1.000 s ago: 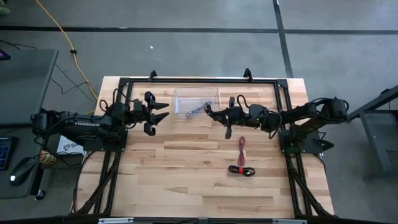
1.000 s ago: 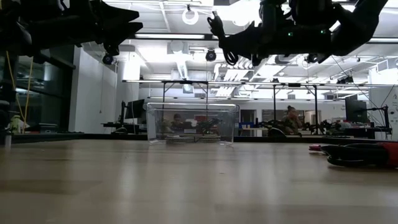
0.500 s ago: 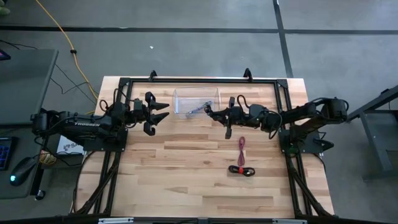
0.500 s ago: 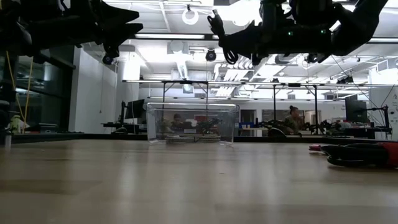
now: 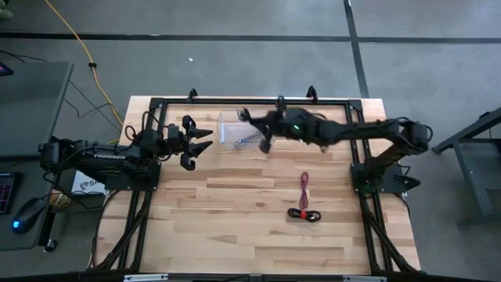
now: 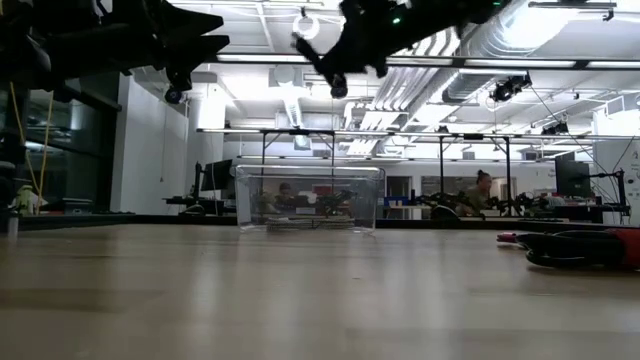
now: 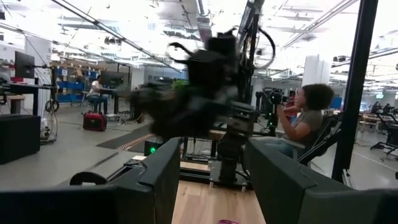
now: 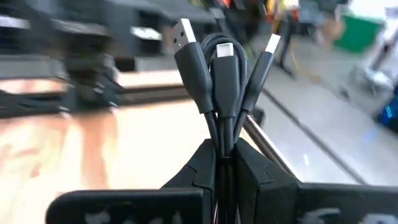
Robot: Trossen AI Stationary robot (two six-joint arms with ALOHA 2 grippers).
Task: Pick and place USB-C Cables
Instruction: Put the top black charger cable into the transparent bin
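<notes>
**High view.** Your right claw [image 5: 252, 129] hung over the right half of the clear bin [image 5: 227, 118] at the far side of the worktop [image 5: 235, 211], its arm stretched in from the right. Whatever it carried was too blurred here to make out. A silver-grey cable [image 5: 245, 139] lay inside the bin. The pink-magenta cable [image 5: 304, 183] lay well apart on the bare wood, its long axis running near to far; the red-and-black cable [image 5: 304, 214] sat nearer the front edge, coiled crosswise. Both lay on the right arm's side, so you would judge that arm the nearer for them. Your left claw [image 5: 202, 142] waited just left of the bin, fingers spread and empty.

**Low view.** The right claw [image 6: 330, 55] sat high above the bin [image 6: 310, 200], clear of its rim. The red-and-black cable [image 6: 575, 247] rested flat at the far right of the worktop.

**Left wrist view.** The left claw's own fingers [image 7: 155, 180] stood parted with nothing between them; the right arm showed beyond only as a blur.

**Right wrist view.** The right claw [image 8: 225, 163] was clenched on a dark cable bundle [image 8: 221, 81], folded into several strands. The bundle stood straight out from the fingertips, its long axis in line with the claw, three plug ends fanned at the top. The release, you would judge, turned on the bin lying directly below.
</notes>
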